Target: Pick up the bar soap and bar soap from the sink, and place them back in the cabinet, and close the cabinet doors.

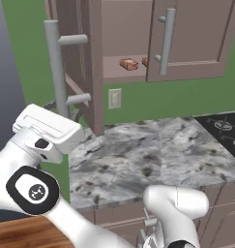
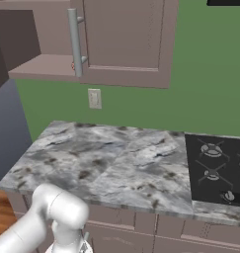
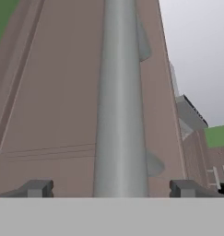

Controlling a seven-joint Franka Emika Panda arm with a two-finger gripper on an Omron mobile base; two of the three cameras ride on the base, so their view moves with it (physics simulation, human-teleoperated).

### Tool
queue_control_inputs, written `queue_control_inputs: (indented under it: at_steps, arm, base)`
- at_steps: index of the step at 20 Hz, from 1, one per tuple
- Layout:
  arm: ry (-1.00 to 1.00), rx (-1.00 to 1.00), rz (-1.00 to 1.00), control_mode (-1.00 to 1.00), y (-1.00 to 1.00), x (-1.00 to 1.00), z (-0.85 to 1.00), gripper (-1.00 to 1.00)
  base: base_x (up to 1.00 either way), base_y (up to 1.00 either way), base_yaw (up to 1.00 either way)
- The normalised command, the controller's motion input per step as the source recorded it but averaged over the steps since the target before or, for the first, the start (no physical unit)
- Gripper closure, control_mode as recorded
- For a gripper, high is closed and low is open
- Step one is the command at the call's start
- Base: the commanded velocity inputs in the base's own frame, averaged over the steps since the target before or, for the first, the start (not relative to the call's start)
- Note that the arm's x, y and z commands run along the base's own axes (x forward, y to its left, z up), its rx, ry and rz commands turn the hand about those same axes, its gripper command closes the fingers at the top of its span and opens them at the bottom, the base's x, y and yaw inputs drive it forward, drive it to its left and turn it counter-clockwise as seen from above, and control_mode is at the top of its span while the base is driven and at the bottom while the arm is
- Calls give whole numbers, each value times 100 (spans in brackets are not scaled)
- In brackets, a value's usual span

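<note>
- Left cabinet door (image 1: 78, 53): swung open, edge-on towards the robot in the left base view, its long grey bar handle (image 1: 56, 68) standing upright at the far left. Judged the item now being worked, since it alone stands wide open.
- Pincer (image 3: 112, 189): seen in the hand view, spread open, one dark finger tip (image 3: 37, 188) on each side of the grey handle bar, which runs up between them. Nothing is gripped; the straddle reads as a set-up for grasping or pushing the handle to shut the door.
- Arm's white hand housing (image 1: 49, 127): close beside the lower part of the open door's handle in the left base view, which agrees with the hand view.
- Cabinet (image 1: 114, 72): wall-hung, above the counter, interior shelf exposed between the two doors.
- Bar soap (image 1: 129, 64): lies on the cabinet shelf, well inside. A second bar soap (image 1: 145, 61) lies just right of it, partly hidden by the right door's edge. Placing looks done; door closing remains.
- Right cabinet door (image 1: 191, 38): appears nearly shut, its handle (image 1: 166, 41) vertical.
- Wall socket (image 1: 114, 98): on the green wall under the cabinet.
- Counter (image 1: 153, 155): grey marbled stone.
- Stovetop (image 2: 218, 168): black, at the far right.
</note>
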Motion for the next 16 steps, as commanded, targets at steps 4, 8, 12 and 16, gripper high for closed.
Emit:
queue_control_inputs:
  at_steps: [4,8,12,16]
  arm:
    - [0,4,0,-100,-52,8,16,-100]
    - [0,6,0,-100,-54,2,24,-100]
    - [0,9,0,-100,-57,0,31,-100]
    - [0,7,0,-100,-54,0,11,-100]
  base:
    - [0,0,0]
    - [0,0,0]
    - [0,0,0]
    - [0,0,0]
